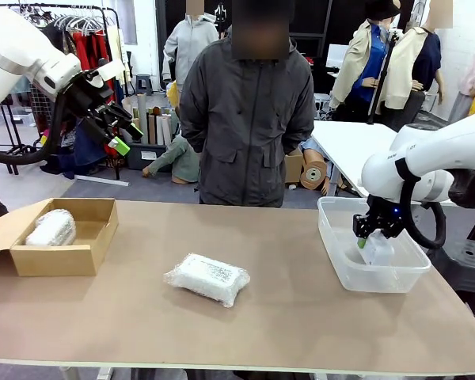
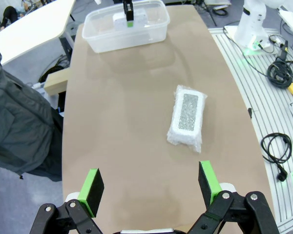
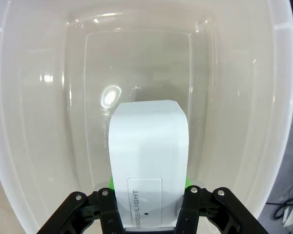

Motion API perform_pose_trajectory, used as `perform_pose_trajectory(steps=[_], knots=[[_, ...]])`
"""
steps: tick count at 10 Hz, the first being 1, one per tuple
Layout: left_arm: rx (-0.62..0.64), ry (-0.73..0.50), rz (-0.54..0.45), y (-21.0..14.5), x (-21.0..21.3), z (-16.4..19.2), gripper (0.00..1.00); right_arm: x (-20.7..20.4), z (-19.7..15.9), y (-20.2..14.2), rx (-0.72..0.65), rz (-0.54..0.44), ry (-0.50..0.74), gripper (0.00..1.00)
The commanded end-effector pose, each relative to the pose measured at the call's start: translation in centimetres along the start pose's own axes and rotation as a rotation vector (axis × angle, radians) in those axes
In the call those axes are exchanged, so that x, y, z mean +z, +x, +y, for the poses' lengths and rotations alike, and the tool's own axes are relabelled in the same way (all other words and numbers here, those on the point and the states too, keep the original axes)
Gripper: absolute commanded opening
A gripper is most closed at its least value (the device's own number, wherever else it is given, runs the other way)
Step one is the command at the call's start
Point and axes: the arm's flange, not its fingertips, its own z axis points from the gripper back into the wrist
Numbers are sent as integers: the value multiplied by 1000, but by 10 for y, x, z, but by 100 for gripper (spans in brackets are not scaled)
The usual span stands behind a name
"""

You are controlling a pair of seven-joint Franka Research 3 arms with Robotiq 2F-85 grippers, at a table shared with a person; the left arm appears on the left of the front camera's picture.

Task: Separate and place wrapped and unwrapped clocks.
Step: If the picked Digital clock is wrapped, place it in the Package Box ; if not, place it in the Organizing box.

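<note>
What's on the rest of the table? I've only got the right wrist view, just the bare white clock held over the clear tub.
Observer: A flat wrapped clock lies mid-table, untouched.
Operator: My right gripper is shut on the bare clock here. The other wrapped one?
Observer: The rounder wrapped bundle sits inside the cardboard box at the robot's left end.
Operator: And the other arm?
Observer: The left gripper is open, raised high near the table's left end, holding nothing.
</note>
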Motion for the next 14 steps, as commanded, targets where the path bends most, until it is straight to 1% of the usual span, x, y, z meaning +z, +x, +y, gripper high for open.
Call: perform_pose_trajectory(steps=[1,5,8,9,10,14], knots=[[-2,-3,-7,1,1,-1,100,-2,1,-1,-17,-11,-28,0],[-2,-3,-7,1,1,-1,100,-16,7,-5,-8,20,-33,0],[-2,-3,-7,1,1,-1,100,-19,11,-8,0,34,-34,0],[-2,-3,-7,1,1,-1,100,-18,11,-7,-1,39,-35,6],[-2,-3,-7,1,1,-1,100,-19,12,-8,-6,42,-31,22],[-2,-3,-7,1,1,-1,100,-18,12,-7,-8,53,-34,98]])
